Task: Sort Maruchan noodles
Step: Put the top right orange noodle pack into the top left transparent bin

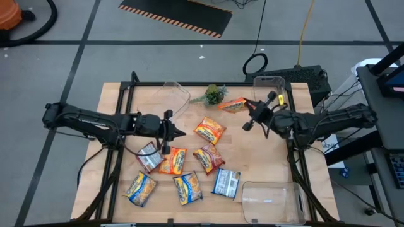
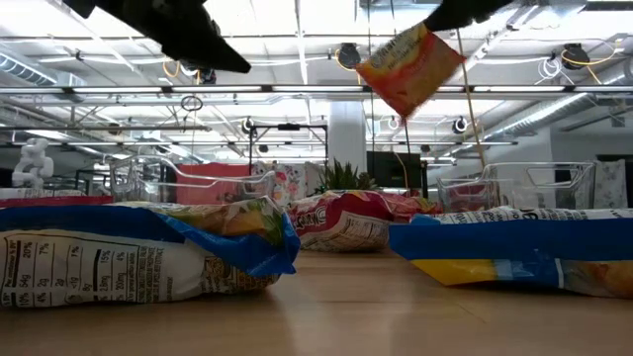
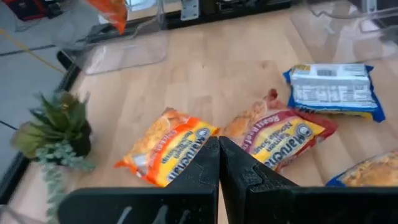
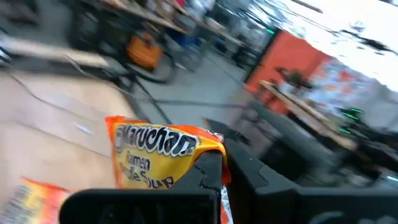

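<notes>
My right gripper (image 1: 250, 112) is shut on an orange Maruchan packet (image 1: 233, 104), raised over the table's far right part beside a small green plant (image 1: 214, 94). In the low view that packet (image 2: 410, 67) hangs high above the table. My left gripper (image 1: 178, 132) is shut and empty, up in the air over the table's middle, pointing at another orange packet (image 1: 209, 130). Lying flat on the table are several more packets: red-brown (image 1: 208, 157), silver (image 1: 149, 156), orange (image 1: 172, 161), two yellow-and-blue (image 1: 140, 188) (image 1: 187, 187), and blue-white (image 1: 225, 183). My right gripper pinches the orange packet between its two fingers at one end (image 4: 208, 149); the fingers (image 4: 214, 174) cover the exact spot. The packet is lifted clear of the table and hangs tilted below the gripper, its free end (image 2: 391, 94) lowest.
Clear plastic bins stand at the far left (image 1: 173, 94), the far right (image 1: 268, 85) and the near right corner (image 1: 271, 198). Bare wood (image 1: 265, 157) lies on the right between the packets and the right arm. The left wrist view shows the plant (image 3: 56, 130) near the table edge.
</notes>
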